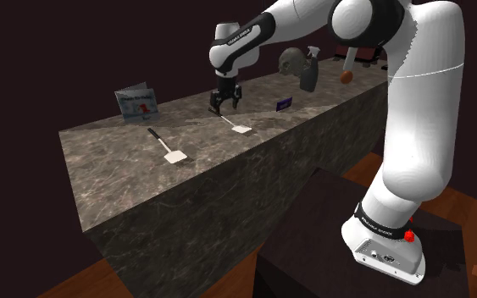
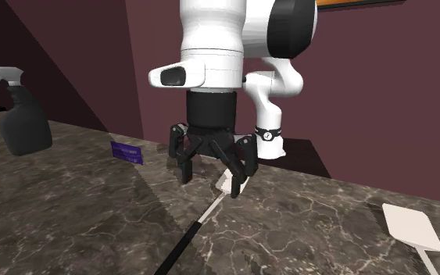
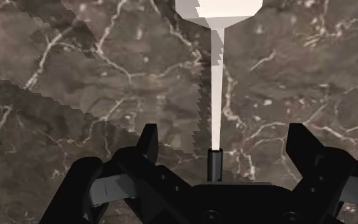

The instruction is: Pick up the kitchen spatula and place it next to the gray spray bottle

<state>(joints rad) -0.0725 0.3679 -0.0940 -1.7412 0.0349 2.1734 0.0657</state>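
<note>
A spatula with a white blade (image 3: 219,9), pale shaft and black handle (image 3: 215,160) lies flat on the dark marble counter (image 1: 143,182). My gripper (image 3: 225,149) hovers just above it, open, with a finger on either side of the spot where the shaft meets the handle and neither finger touching it. In the second exterior view the gripper (image 2: 210,180) stands over this spatula (image 2: 209,212), whose blade lies behind the fingers. In the shoulder view the gripper (image 1: 225,107) hangs over the spatula (image 1: 241,129). The gray spray bottle (image 1: 309,72) (image 2: 23,117) stands upright farther along the counter.
A second, similar spatula (image 1: 174,156) (image 2: 411,226) lies on the counter on the other side of the gripper from the bottle. A small purple card (image 1: 284,103) (image 2: 128,151) lies between gripper and bottle. A blue booklet (image 1: 136,103) stands at the far edge, and a round gray object (image 1: 291,61) sits beside the bottle.
</note>
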